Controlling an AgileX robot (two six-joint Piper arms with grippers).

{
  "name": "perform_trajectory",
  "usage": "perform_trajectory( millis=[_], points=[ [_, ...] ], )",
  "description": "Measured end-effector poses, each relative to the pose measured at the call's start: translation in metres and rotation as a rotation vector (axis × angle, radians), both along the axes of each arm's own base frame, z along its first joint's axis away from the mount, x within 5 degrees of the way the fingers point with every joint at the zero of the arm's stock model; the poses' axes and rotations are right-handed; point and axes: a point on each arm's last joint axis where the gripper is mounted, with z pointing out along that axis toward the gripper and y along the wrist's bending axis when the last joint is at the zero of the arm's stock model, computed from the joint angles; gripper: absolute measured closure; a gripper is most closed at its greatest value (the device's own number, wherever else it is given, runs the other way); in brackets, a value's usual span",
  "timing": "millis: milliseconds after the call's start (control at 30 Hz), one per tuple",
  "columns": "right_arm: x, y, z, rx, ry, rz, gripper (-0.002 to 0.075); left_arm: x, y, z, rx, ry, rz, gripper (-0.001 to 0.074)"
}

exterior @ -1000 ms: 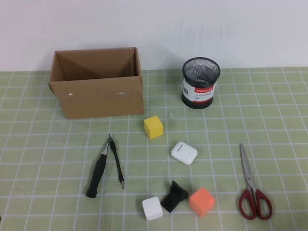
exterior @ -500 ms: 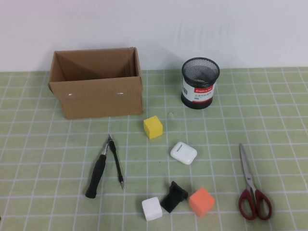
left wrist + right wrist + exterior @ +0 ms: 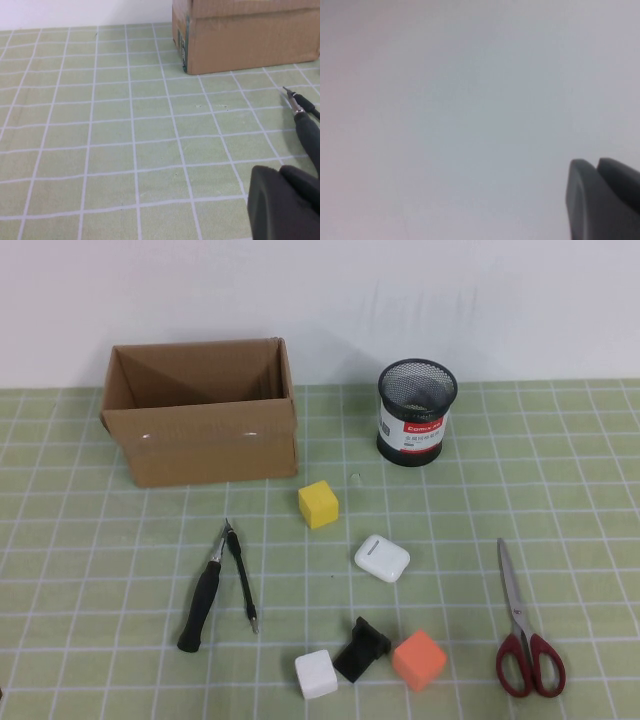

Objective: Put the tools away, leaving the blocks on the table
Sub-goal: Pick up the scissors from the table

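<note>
On the green grid table (image 3: 100, 540) lie the red-handled scissors (image 3: 522, 625) at the right. The black-handled screwdriver (image 3: 203, 595) and the thin black rod (image 3: 243, 580) lie at the left front. The yellow block (image 3: 319, 504) sits mid-table; the white block (image 3: 316, 674) and the orange block (image 3: 418, 659) sit at the front. Neither arm shows in the high view. My left gripper (image 3: 281, 172) is shut and empty, low over the mat beside the screwdriver (image 3: 307, 127). My right gripper (image 3: 596, 164) is shut and empty, with only a blank white surface behind it.
An open cardboard box (image 3: 200, 425) stands at the back left and also shows in the left wrist view (image 3: 245, 35). A black mesh cup (image 3: 417, 412) stands at the back. A white glossy case (image 3: 382, 558) and a small black angular piece (image 3: 361, 648) lie among the blocks.
</note>
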Motion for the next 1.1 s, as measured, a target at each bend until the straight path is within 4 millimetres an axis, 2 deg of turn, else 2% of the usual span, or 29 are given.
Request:
perform_trajectory(
  millis=[67, 167, 233, 300, 400, 467, 600, 733, 900, 1000, 1100],
  points=[
    [0.000, 0.003, 0.023, -0.047, 0.084, -0.021, 0.0734, 0.000, 0.000, 0.000, 0.000, 0.000, 0.000, 0.0738],
    [0.019, 0.004, 0.046, -0.049, 0.286, 0.015, 0.0734, 0.000, 0.000, 0.000, 0.000, 0.000, 0.000, 0.0738],
    [0.042, 0.003, 0.054, -0.002, 0.475, 0.076, 0.0734, 0.000, 0.000, 0.000, 0.000, 0.000, 0.000, 0.0738],
    [0.070, 0.002, 0.052, 0.062, 0.685, 0.140, 0.0734, 0.000, 0.000, 0.000, 0.000, 0.000, 0.000, 0.0738],
    [0.108, -0.001, 0.041, 0.035, 0.956, 0.147, 0.0734, 0.000, 0.000, 0.000, 0.000, 0.000, 0.000, 0.0738],
    [0.129, -0.003, 0.030, -0.029, 1.067, 0.124, 0.0734, 0.000, 0.000, 0.000, 0.000, 0.000, 0.000, 0.0738],
    [0.164, -0.004, 0.003, 0.111, 1.233, 0.227, 0.0734, 0.000, 0.000, 0.000, 0.000, 0.000, 0.000, 0.0738],
    [0.185, 0.001, -0.029, 0.234, 1.450, 0.349, 0.0734, 0.000, 0.000, 0.000, 0.000, 0.000, 0.000, 0.0738],
    [0.205, 0.014, -0.063, 0.155, 1.687, 0.506, 0.0734, 0.000, 0.000, 0.000, 0.000, 0.000, 0.000, 0.0738],
    [0.219, 0.025, -0.072, 0.061, 1.783, 0.620, 0.0734, 0.000, 0.000, 0.000, 0.000, 0.000, 0.000, 0.0738],
    [0.236, 0.039, -0.072, -0.009, 1.825, 0.687, 0.0722, 0.000, 0.000, 0.000, 0.000, 0.000, 0.000, 0.0738]
  ],
)
